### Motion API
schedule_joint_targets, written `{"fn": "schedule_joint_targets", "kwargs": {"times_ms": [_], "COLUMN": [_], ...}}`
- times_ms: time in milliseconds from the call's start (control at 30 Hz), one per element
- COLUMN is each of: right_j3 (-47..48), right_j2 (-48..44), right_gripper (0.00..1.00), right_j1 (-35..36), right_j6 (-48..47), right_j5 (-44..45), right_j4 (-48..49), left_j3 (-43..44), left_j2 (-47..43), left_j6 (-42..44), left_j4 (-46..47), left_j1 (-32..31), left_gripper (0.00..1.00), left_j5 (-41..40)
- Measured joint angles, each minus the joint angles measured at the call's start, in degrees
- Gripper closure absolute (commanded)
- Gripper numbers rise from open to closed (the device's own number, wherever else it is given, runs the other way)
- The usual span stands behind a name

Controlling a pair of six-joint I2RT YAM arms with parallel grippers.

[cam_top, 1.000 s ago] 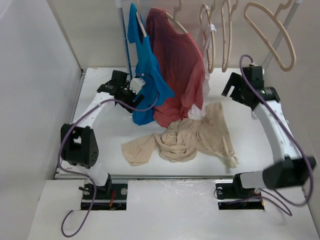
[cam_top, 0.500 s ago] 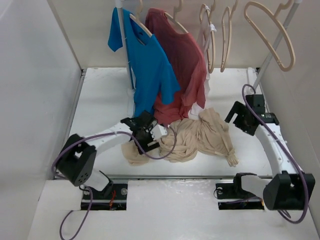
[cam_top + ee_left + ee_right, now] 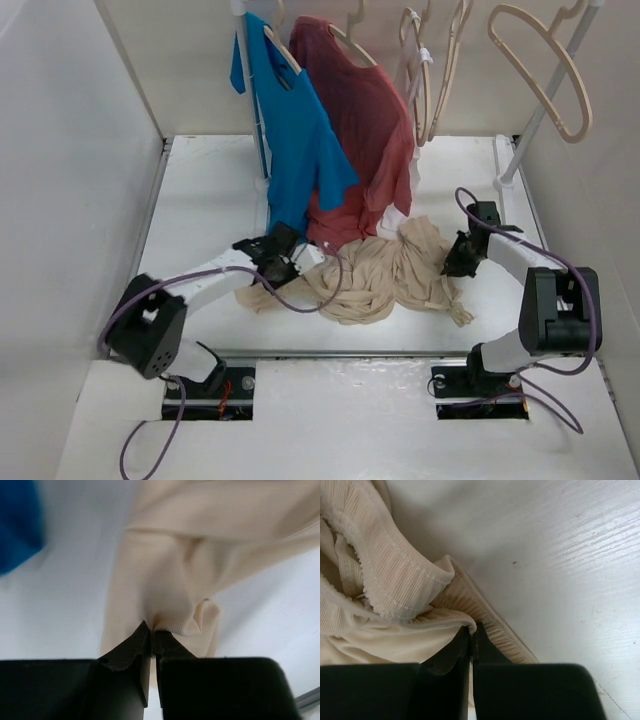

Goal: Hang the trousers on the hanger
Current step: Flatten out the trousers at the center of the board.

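Note:
The beige trousers (image 3: 372, 280) lie crumpled on the white table below the hanging shirts. My left gripper (image 3: 279, 267) is low at their left end, and in the left wrist view it (image 3: 151, 633) is shut on a fold of the trousers (image 3: 165, 575). At the right side of the pile my right gripper (image 3: 456, 262) is also down. The right wrist view shows it (image 3: 471, 629) pinching the ribbed edge of the trousers (image 3: 385, 580). A wide tan hanger (image 3: 541, 70) hangs empty at the top right.
A blue T-shirt (image 3: 300, 140) and a red T-shirt (image 3: 365, 130) hang from the rack, reaching down to the trousers. Two more empty hangers (image 3: 436, 75) hang between them and the wide one. A white rack pole (image 3: 530, 125) slants at the right. Walls enclose the table.
Both grippers have dropped onto the trousers and gone from open to shut on the cloth. The left end of the pile has shifted slightly under the left gripper.

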Motion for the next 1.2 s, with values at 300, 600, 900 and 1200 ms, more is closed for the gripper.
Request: {"fn": "schedule_joint_targets", "kwargs": {"times_ms": [300, 600, 900, 1200], "right_j3": [5.44, 22.82, 38.93, 32.79], "right_j2": [-22.64, -37.09, -18.12, 6.43], "right_gripper": [1.0, 1.0, 0.63, 0.0], "right_j1": [0.09, 0.09, 0.11, -0.92], "right_j6": [2.14, 6.51, 5.55, -0.72], "right_j5": [5.99, 9.79, 6.03, 0.81], "right_j4": [-11.02, -25.77, -23.69, -14.19], "left_j3": [8.79, 18.71, 30.32, 27.41], "left_j2": [-24.28, -27.28, -3.06, -0.63], "left_j6": [3.23, 4.09, 2.32, 4.07], "left_j4": [-6.14, -15.37, -9.44, -6.19], "left_j1": [27.76, 36.57, 41.05, 34.56], "left_gripper": [1.0, 1.0, 0.68, 0.06], "left_j5": [-1.18, 1.27, -2.27, 2.08]}}
